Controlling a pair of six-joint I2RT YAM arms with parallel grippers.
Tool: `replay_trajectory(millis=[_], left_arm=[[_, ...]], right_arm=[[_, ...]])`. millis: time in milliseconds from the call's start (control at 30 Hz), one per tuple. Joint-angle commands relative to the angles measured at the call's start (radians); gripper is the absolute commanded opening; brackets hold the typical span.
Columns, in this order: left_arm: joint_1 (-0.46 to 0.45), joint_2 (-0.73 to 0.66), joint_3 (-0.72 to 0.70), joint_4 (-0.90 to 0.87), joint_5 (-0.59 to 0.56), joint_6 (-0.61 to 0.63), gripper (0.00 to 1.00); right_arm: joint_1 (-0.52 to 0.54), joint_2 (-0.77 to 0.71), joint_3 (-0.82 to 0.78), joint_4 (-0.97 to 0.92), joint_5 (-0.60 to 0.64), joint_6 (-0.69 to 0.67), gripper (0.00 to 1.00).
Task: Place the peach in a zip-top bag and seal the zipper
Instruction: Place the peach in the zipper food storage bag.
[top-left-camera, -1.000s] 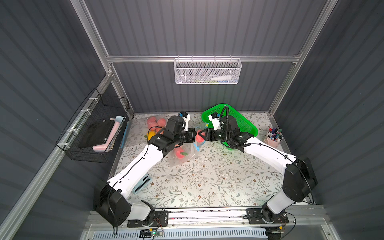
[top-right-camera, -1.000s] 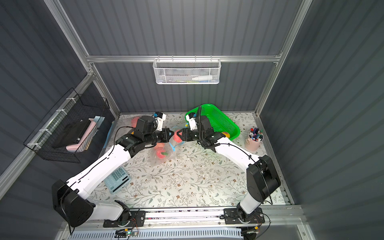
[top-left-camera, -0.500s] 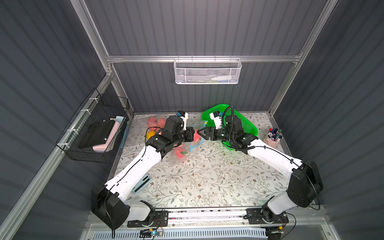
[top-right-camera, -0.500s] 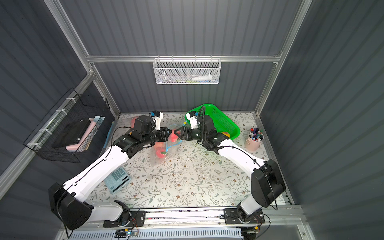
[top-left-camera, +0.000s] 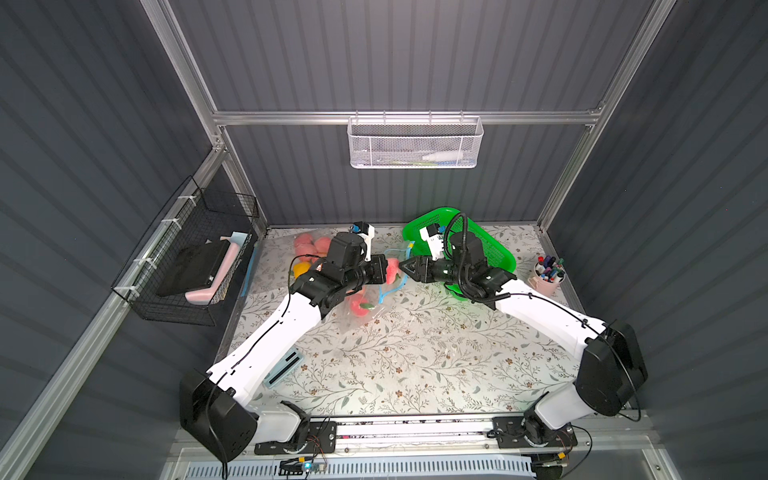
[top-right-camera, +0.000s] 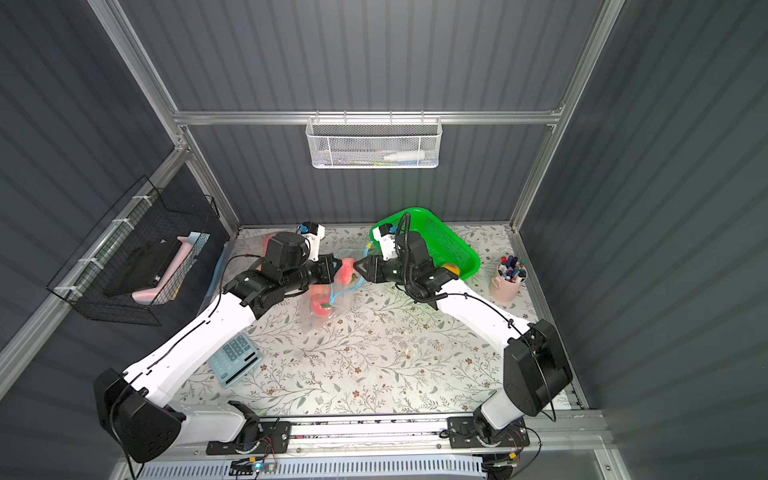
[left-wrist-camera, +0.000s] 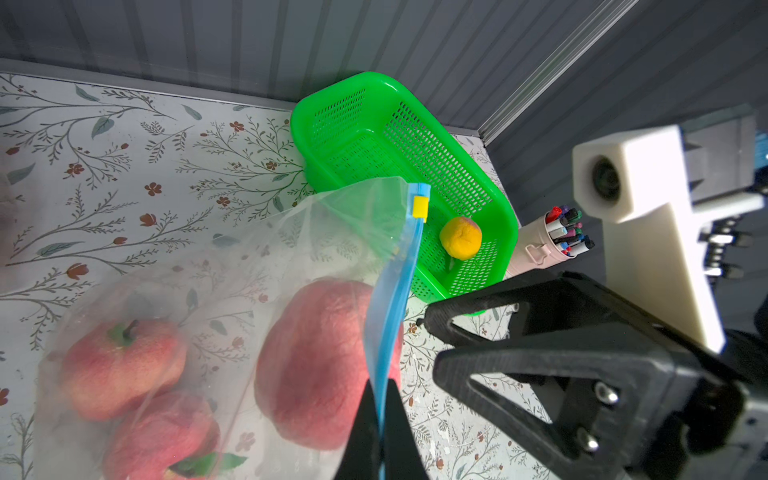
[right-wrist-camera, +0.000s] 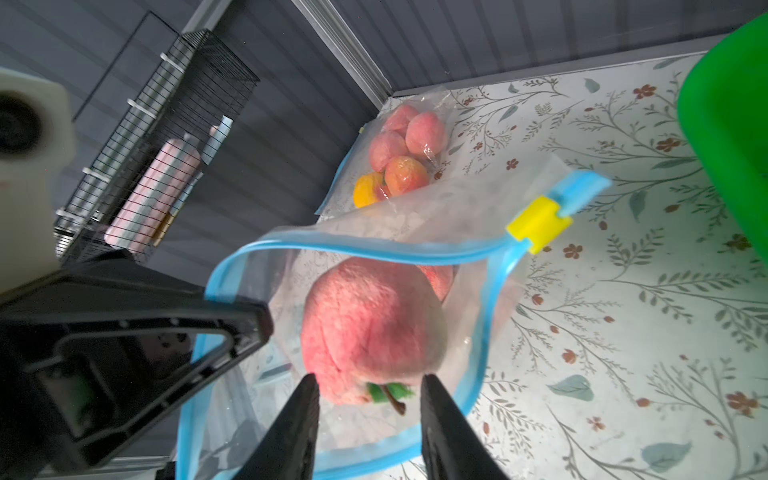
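Peach, fuzzy pink-red, sits inside the open zip-top bag.

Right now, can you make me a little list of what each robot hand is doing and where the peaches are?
left gripper: shut, pinching the blue zipper edge of the bag
right gripper: jaws apart, at the bag's open mouth
peach: inside the mouth, just past the right fingertips
two more peaches: deeper in the same bag
slider: yellow, at one end; zipper not sealed yet
basket: green, with one yellow fruit inside
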Motion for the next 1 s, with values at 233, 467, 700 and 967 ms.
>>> replay_trajectory(millis=[233, 467, 700, 967], left_arm=[[-0.001, -0.035, -0.003, 0.007, 0.035, 0.024, 0.0], [-0.001, -0.045, -0.008, -0.032, -0.061, 0.034, 0.0], [-0.001, -0.085, -0.003, -0.072, -0.146, 0.057, 0.0], [-0.001, -0.167, 0.016, -0.146, -0.234, 0.11, 0.0]], right_arm=[[0.053, 0.117, 0.104, -0.065, 0.084, -0.019, 0.42], [0.048, -0.026, 0.034, -0.048, 0.162, -0.05, 0.57], [0.028, -0.199, -0.082, -0.059, 0.46, -0.13, 0.78], [-0.061, -0.117, -0.028, -0.24, 0.629, -0.204, 0.99]])
